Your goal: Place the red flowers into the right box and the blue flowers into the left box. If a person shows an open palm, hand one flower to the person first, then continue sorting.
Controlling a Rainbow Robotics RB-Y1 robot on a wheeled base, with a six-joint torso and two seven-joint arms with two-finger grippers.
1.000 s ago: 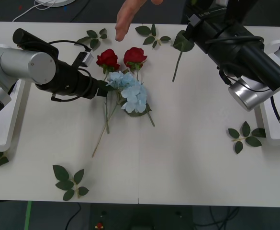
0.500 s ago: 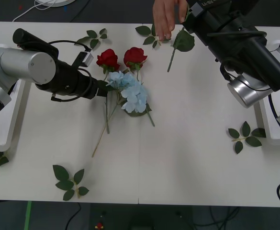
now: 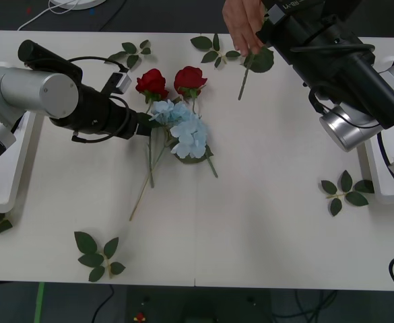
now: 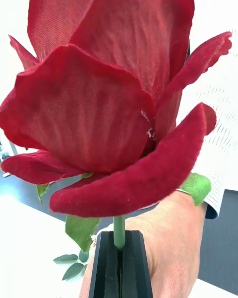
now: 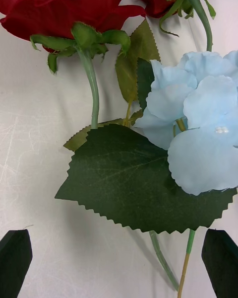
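Handover is on: a sec ago the person's hand (image 3: 245,28) hung w/ fingers down over the far desk edge, left of the right arm; half a sec ago it had slid across to the stem, and now it is curled onto the held red rose (image 4: 111,99) right at the right claw (image 4: 119,258). Right claw is clenched on that rose's green stem just under the bloom, black fingers pressed together, w/ the hand directly behind them; the stem (image 3: 242,84) dangles toward the desk (image 3: 264,222), so the flower is airborne, not in any box. Judgement: the open-palm detour is nearly done, release should come once the hand has a firm hold, then sorting resumes. Taking the blue hydrangea cluster (image 3: 183,128) as landmark: two red roses (image 3: 171,82) lie touching its far side, stems crossing under it; left claw (image 5: 119,258) hasn't budged in that sec, hovering just to its left, released and wide, fingers straddling the big leaf (image 5: 144,179) and stems. Left box (image 3: 8,188) is well left of the cluster, right box (image 3: 378,182) well right; neither holds a flower that I can see. Loose leaf sprigs (image 3: 95,254) scattered round.
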